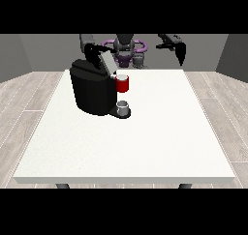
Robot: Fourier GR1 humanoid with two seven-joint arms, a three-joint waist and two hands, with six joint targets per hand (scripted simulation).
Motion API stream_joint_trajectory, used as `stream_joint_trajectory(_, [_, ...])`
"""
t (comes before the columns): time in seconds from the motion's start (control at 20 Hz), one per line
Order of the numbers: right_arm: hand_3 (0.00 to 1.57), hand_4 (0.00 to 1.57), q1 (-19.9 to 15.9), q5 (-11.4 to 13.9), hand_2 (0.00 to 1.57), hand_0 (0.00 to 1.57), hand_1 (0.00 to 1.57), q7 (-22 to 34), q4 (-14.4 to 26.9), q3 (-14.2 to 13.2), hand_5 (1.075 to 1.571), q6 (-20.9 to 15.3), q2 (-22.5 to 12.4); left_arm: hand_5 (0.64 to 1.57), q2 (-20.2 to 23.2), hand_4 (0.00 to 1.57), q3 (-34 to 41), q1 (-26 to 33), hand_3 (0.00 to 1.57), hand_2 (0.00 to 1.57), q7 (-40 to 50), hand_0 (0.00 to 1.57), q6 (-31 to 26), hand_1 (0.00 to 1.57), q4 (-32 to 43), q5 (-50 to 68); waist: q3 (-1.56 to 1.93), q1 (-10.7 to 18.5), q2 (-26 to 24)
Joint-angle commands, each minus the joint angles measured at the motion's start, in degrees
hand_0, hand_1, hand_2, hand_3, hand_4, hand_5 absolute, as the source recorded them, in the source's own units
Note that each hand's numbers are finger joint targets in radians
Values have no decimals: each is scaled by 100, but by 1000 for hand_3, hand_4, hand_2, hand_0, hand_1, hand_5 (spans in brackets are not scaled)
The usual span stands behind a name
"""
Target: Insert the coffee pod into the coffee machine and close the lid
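Front view shows the coffee machine (92,91) sitting on the white table (145,142), toward the view's left and fairly near the robot's edge, w/ its lid (107,64) tilted up and back, i.e. not closed yet. A red cylinder, prob. the machine's pod holder with the pale-topped coffee pod (122,83) in it, sits at the machine's head just below the raised lid; can't tell whether the pod's fully seated in the holder or just resting at its mouth. Below it a small grey cup (123,106) stands on the machine's base plate, placed there to catch the brew.

Hand at the view's left (95,50) is up behind the machine, just beside the lid's top edge. That spot makes sense for pushing the lid down, but whether it touches the lid is not clear, and its fingers are too dark and small to read: can't tell if wide or curled. Hand at the view's right (180,52) hangs well apart from everything, off past the table's far edge, fingers pointing down and looking relaxed, holding nothing; prob. parked to stay out of the way.

Judgement: pod step looks about done, lid closing remains. The lid needs a downward swing over the pod; if the pod sits proud, the lid could jam on it.
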Motion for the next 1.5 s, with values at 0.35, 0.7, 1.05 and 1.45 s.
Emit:
stream_joint_trajectory(0.35, [0, 77, -196, 419, 0, 0, 0, -161, 206, 434, 1571, -159, 404, 1571, -7, 192, 42, -183, 0, 0, -82, 0, 399, 0, 346, -34, 13, -182, 117])
stream_joint_trajectory(0.7, [0, 61, -838, 723, 0, 0, 0, 46, 362, 503, 1571, -394, 428, 1571, 138, 167, -21, -135, 0, 0, -435, 0, 18, 0, 427, 123, 11, 113, 185])
stream_joint_trajectory(1.05, [0, 110, -956, 788, 0, 0, 0, 46, 656, 431, 1571, -162, 313, 1571, -213, 182, -439, -90, 0, 0, -221, 0, 332, 0, -18, -53, 14, 130, -46])
stream_joint_trajectory(1.45, [0, 132, -891, 528, 0, 0, 0, -139, 512, 398, 1571, 115, 561, 1571, -352, 192, -661, 291, 0, 0, -265, 0, 276, 0, -220, -51, 14, 72, -430])
